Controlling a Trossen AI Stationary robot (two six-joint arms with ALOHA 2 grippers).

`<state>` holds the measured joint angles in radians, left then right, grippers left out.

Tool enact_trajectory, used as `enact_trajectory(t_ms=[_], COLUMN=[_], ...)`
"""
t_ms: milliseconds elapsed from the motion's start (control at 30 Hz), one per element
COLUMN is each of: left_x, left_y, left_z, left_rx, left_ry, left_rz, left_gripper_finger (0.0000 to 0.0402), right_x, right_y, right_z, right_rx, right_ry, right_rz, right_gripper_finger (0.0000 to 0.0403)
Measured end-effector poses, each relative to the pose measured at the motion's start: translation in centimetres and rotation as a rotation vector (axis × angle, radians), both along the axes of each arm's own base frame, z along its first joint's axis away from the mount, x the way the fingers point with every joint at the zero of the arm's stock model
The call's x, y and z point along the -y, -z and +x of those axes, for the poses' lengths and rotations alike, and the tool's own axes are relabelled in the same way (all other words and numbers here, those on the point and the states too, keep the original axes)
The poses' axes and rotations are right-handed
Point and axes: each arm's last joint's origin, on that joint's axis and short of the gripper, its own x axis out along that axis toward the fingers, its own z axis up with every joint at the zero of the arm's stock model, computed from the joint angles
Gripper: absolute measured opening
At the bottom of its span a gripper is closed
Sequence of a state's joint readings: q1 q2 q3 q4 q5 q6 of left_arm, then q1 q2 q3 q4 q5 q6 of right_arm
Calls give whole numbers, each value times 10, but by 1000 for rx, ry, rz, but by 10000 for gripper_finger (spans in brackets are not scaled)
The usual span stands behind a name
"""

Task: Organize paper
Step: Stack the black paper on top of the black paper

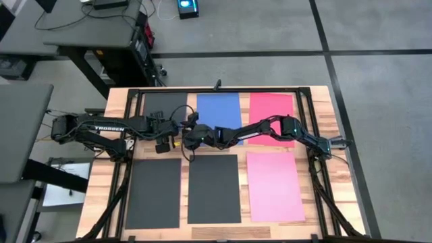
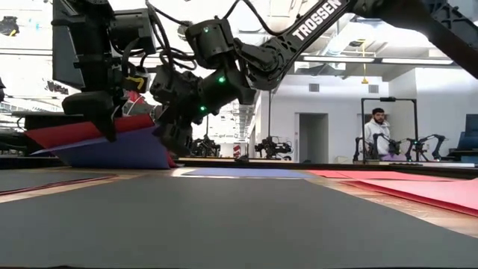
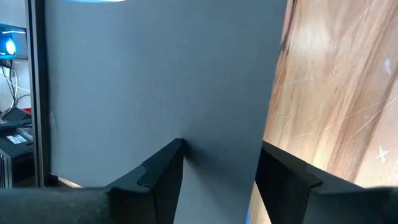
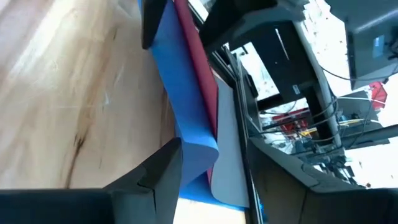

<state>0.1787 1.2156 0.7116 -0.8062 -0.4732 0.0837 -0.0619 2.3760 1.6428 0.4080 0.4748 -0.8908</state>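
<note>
Two grippers: my left gripper (image 1: 164, 143) and right gripper (image 2: 173, 142) meet mid-table, the left one pinching a lifted blue (image 4: 180, 106) and red sheet (image 2: 75, 133), I think.
Paper: other sheets (image 1: 214, 189) lie flat in rows.
Risk: sheets could crease if the arms pull apart.

Matt paper (image 1: 214, 188) sheets, scratched wood table (image 1: 337, 142) – dark metal frame (image 1: 135, 90)
</note>
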Motion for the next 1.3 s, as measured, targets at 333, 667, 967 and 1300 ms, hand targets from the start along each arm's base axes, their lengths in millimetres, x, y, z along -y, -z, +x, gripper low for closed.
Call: enact_trajectory(t_ms=[333, 667, 967, 1300], left_x=[0, 0, 0, 0], left_y=[0, 0, 0, 0], left_z=[0, 0, 0, 0], left_rx=[0, 0, 0, -1], left_ry=[1, -1, -1, -1], left_rz=[0, 0, -1, -1], left_gripper_finger=[166, 166, 166, 166], right_x=[-1, -1, -1, -7], right_y=[1, 1, 1, 4], right_z=[0, 0, 0, 0], right_rx=[-8, -9, -9, -46], right_ry=[-48, -49, -49, -58], right_rz=[16, 17, 17, 19], right_gripper_finger=[97, 65, 16, 0])
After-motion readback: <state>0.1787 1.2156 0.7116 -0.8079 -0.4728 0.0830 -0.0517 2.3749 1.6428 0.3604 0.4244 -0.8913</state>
